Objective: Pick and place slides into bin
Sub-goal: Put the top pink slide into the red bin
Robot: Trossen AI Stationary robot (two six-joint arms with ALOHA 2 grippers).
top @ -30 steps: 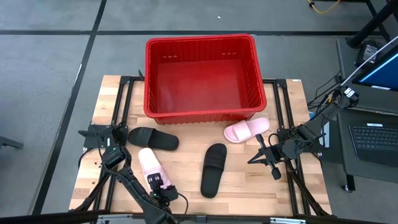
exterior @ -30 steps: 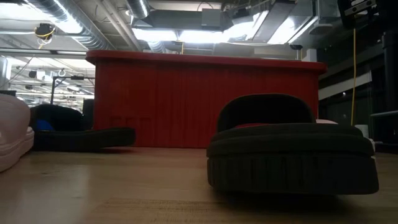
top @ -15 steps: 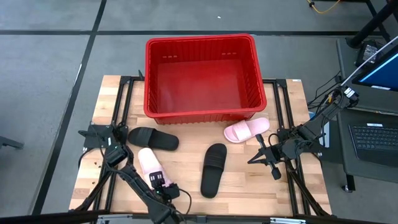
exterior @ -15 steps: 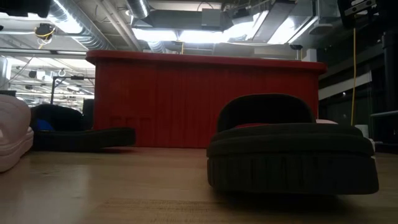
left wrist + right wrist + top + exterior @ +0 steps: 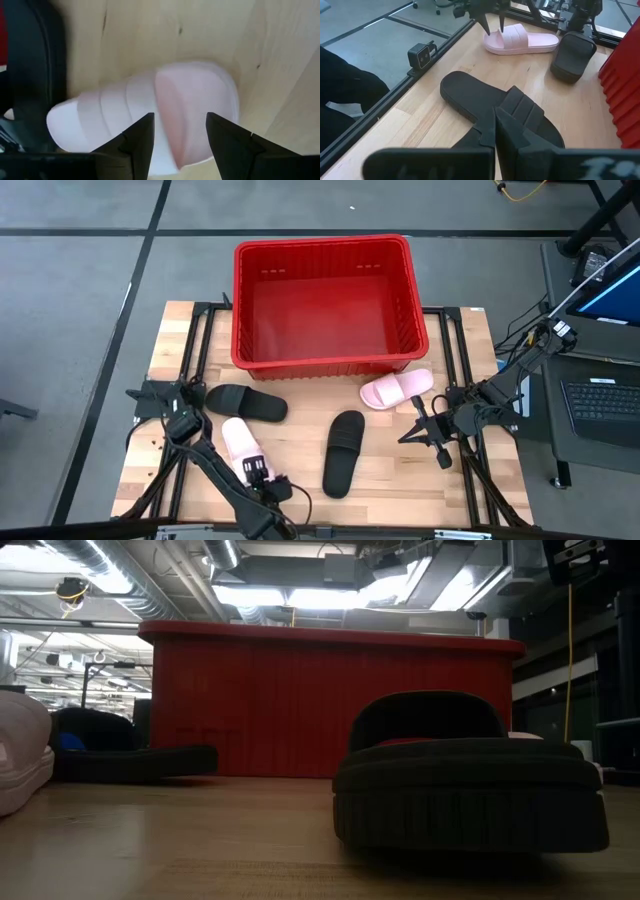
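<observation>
The left gripper [image 5: 179, 131], fingers spread, hangs over a pink slide [image 5: 241, 446], seemingly lining up a grasp. The right gripper [image 5: 430, 432] waits aside, fingers pressed together; the red bin [image 5: 321, 248] holds nothing.

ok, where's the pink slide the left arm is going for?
High view: that pale pink slide lies near the table's front-left, just below the black slide, with the left pincer at its near end.

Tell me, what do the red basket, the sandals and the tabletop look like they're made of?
The red basket looks like moulded plastic: ribbed, slotted walls with a slight sheen. The pale pink sandal seems soft foam or rubber, matte, with a ridged strap; the black sandal looks the same, with a grooved sole edge. The tabletop appears to be light wood, showing grain and board seams.
</observation>
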